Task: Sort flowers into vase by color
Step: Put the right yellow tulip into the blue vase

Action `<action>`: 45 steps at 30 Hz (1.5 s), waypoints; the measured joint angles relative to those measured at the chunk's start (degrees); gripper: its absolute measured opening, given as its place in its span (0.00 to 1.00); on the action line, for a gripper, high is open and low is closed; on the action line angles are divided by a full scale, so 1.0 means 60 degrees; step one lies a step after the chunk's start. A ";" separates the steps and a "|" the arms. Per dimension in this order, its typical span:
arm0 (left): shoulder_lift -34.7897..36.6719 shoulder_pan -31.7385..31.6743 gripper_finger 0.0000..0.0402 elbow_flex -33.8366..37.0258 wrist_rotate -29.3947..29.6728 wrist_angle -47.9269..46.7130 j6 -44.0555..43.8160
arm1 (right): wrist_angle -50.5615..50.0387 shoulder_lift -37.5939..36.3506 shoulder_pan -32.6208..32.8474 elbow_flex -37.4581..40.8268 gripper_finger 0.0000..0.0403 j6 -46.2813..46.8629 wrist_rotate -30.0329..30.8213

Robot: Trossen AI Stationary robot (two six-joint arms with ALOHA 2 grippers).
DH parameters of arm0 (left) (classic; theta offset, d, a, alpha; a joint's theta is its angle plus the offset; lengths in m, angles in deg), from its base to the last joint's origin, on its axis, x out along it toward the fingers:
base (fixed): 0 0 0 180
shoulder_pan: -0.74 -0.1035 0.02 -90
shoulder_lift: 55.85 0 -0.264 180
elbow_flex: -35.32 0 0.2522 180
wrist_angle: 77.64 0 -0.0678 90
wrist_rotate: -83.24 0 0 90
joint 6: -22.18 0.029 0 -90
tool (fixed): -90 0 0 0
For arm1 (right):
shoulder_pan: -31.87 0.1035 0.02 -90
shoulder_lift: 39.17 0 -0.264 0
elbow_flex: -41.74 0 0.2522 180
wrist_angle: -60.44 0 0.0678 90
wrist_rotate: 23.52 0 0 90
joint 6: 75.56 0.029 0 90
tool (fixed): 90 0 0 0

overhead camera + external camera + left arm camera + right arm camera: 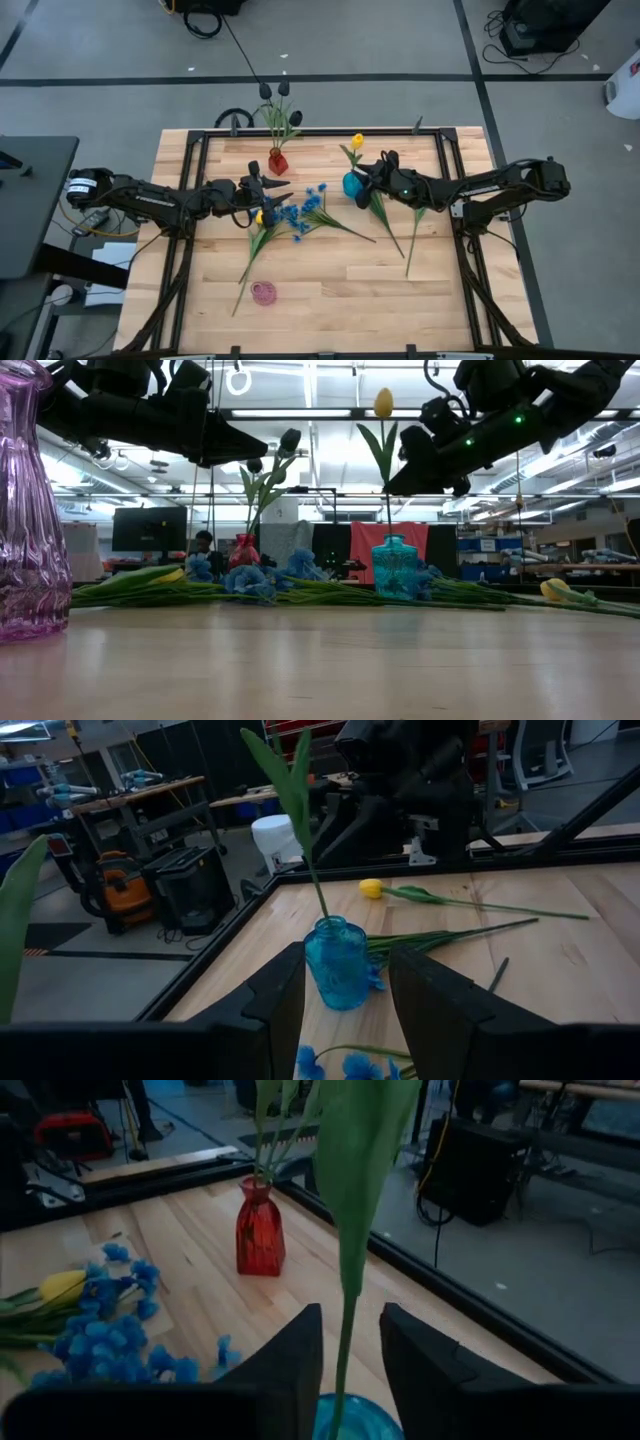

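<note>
A yellow tulip (357,141) stands in the teal vase (351,185), its stem (345,1320) rising between the fingers of my open right gripper (350,1350), which hovers just over the vase mouth; I see no touch. Dark tulips (284,89) stand in the red vase (277,162). Blue blossoms (300,211) and another yellow tulip (259,216) lie flat on the table. My left gripper (281,190) hovers open and empty above those blossoms, pointing toward the teal vase (337,963). In the low view both arms hang above the flowers.
A pink glass vase (263,292) stands near the table's near edge, left of centre, large in the low view (25,510). Loose green stems (412,240) and a yellow tulip (371,888) lie on the right half. A black frame (190,170) edges the table.
</note>
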 joint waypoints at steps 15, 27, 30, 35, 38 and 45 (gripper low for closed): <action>0.0000 0.0000 0.38 0.0000 0.0000 -0.0011 0.0073 | -0.6604 -0.1144 0.0026 -0.1477 0.39 0.3085 -0.1669; 0.0000 0.0000 0.38 0.0000 0.0000 0.0202 0.0069 | -1.3451 -0.1027 0.0073 -0.1875 0.39 0.8470 -0.4263; 0.0000 0.0000 0.38 0.0000 0.0000 0.0200 0.0066 | -1.4414 -0.0765 0.0073 -0.1861 0.39 0.8801 -0.5060; 0.0000 0.0000 0.38 0.0000 -0.0004 0.0241 0.0069 | -1.4582 -0.0196 0.0084 -0.1860 0.39 0.8861 -0.5847; 0.0000 0.0000 0.38 0.0000 -0.0003 0.0234 0.0103 | -1.4648 0.0297 0.0065 -0.1860 0.39 0.8694 -0.5847; 0.0000 0.0000 0.38 0.0000 -0.0003 0.0204 0.0109 | -1.4662 0.1538 -0.0067 -0.1860 0.39 0.7913 -0.5684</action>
